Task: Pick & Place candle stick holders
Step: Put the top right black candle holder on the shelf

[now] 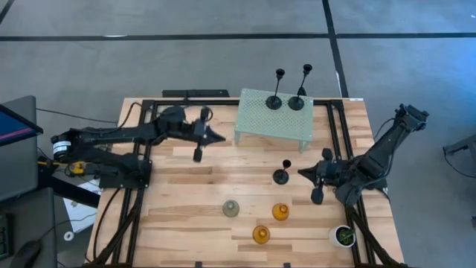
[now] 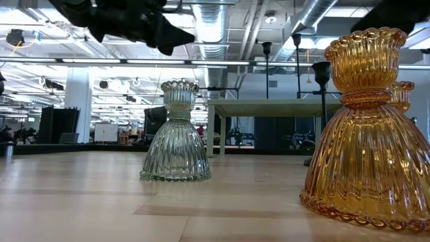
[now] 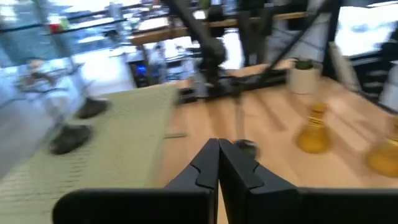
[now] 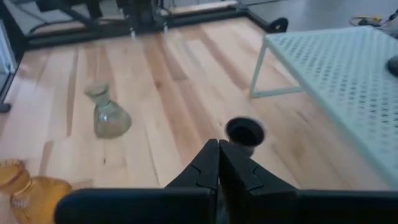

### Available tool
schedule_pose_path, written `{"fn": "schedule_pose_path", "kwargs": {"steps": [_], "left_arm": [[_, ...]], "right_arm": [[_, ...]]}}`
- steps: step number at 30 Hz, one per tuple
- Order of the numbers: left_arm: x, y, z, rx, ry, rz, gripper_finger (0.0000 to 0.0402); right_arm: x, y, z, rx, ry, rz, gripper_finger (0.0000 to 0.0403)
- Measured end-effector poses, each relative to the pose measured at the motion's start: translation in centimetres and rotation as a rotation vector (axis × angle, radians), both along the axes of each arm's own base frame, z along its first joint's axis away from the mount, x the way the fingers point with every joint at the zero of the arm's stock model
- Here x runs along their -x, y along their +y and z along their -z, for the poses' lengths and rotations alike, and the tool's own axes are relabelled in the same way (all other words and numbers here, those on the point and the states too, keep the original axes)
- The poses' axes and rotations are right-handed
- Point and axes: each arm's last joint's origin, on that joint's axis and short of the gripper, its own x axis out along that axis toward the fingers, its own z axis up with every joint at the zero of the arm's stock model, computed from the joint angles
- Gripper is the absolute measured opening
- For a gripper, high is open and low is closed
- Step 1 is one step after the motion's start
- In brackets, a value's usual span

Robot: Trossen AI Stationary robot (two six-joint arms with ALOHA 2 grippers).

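Two black thin-stemmed holders point(image 1: 276, 100) point(image 1: 297, 100) stand by their round bases on a pale green perforated rack point(image 1: 260, 119). A third black holder point(image 1: 281, 176) stands on the table. Its cup point(image 4: 244, 132) shows just ahead of my right gripper point(image 4: 219, 147), which is shut and close beside it point(image 1: 301, 172); I see no touch. A grey-green holder point(image 1: 231, 208) and two amber holders point(image 1: 280, 212) point(image 1: 261, 235) stand near the front. My left gripper point(image 1: 220, 138) is shut and empty, above the table by the rack's left end.
A small white pot with a green plant point(image 1: 343, 236) stands at the front right corner. Black frame rails point(image 1: 141, 160) run along both table sides. Bare wood lies between the rack and the front holders.
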Motion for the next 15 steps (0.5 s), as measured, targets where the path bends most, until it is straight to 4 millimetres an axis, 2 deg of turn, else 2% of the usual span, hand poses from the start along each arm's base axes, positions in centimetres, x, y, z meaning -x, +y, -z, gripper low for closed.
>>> {"fn": "schedule_pose_path", "kwargs": {"steps": [7, 15], "left_arm": [[-0.6, -1.9, 2.2, 0.012, 0.047, 0.096, 0.0005], [-1.6, -3.1, 2.7, 0.008, 0.037, 0.155, 0.0005]], "right_arm": [[-0.6, 1.6, 1.4, 0.018, 0.045, -0.016, 0.0000], [-0.9, 3.0, 4.4, -0.038, 0.111, 0.100, 0.0000]]}}
